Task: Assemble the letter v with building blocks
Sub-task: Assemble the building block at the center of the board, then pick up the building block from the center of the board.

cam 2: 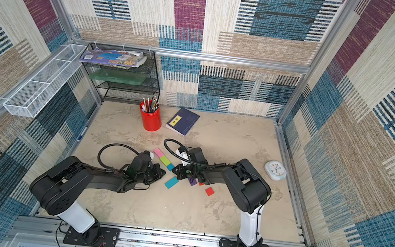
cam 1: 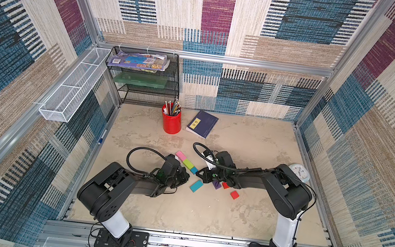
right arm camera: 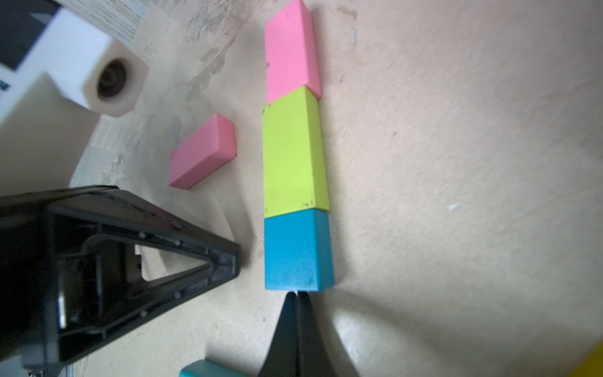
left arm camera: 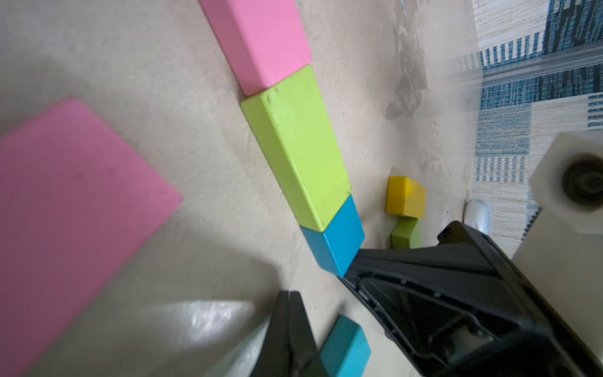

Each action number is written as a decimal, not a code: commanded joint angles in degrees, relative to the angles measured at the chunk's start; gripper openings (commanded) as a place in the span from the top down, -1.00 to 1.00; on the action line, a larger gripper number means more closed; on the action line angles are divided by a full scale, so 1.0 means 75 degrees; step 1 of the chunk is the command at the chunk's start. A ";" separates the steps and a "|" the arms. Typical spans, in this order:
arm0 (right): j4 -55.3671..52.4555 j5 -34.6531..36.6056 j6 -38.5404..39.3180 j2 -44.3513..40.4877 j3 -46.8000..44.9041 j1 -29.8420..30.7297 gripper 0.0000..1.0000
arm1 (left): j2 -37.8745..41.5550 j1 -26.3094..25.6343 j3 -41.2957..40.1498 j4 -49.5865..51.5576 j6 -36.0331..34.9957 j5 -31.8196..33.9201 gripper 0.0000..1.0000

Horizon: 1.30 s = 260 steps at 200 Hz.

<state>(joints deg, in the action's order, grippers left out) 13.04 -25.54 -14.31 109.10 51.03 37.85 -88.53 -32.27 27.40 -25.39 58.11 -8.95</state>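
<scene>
Filling the cell floor, one beige table (cam 1: 204,214) carries everything. Two black arms reach in from 6 o'clock, the left arm (cam 1: 114,186) and the right arm (cam 1: 284,191), meeting at the centre. One mesh shelf (cam 1: 144,82) stands at 11 o'clock, and one white basket (cam 1: 72,88) hangs on the wall at 10. One navy book (cam 1: 203,124) lies at 12, with one red cup (cam 1: 171,123) of pencils at its 9 o'clock. One clock (cam 2: 275,170) sits at 3.

The left gripper (left arm camera: 288,298) is clenched on nothing, its tip near the teal square (right arm camera: 298,249) but apart from it. The right gripper (right arm camera: 296,295) is also clenched and empty, its tip at the teal square's free end, seemingly touching.

Ten blocks show across the views. Three lie flat at the centre, touching end to end in one straight row from 10 to 4 o'clock: pink block (cam 1: 181,155), lime block (cam 1: 188,163), then the teal square.

Seven lie loose:
- One teal block (cam 1: 196,185) is at the square's 6 o'clock.
- One purple block (cam 1: 216,184) lies at the square's 4 o'clock.
- Two reds lie the same way: the near red (cam 1: 225,185) partly under the right arm, the far red (cam 1: 234,194) in the open.
- A second pink (right arm camera: 202,151) lies beside the row on the left gripper's side.
- One yellow block (left arm camera: 406,197) and one green block (left arm camera: 404,233) sit just beside each other on the right gripper's side.
</scene>
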 commanded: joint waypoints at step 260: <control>-0.2326 0.3757 0.1350 -0.1416 -0.0065 0.2050 -0.91 | 0.4481 0.1192 -0.0469 0.5176 -0.2148 -0.0239 -0.63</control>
<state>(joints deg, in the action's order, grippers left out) -6.48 2.15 -3.66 97.60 49.98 53.10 -54.24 -23.40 24.32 13.58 43.31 -9.61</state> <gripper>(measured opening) 0.953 0.819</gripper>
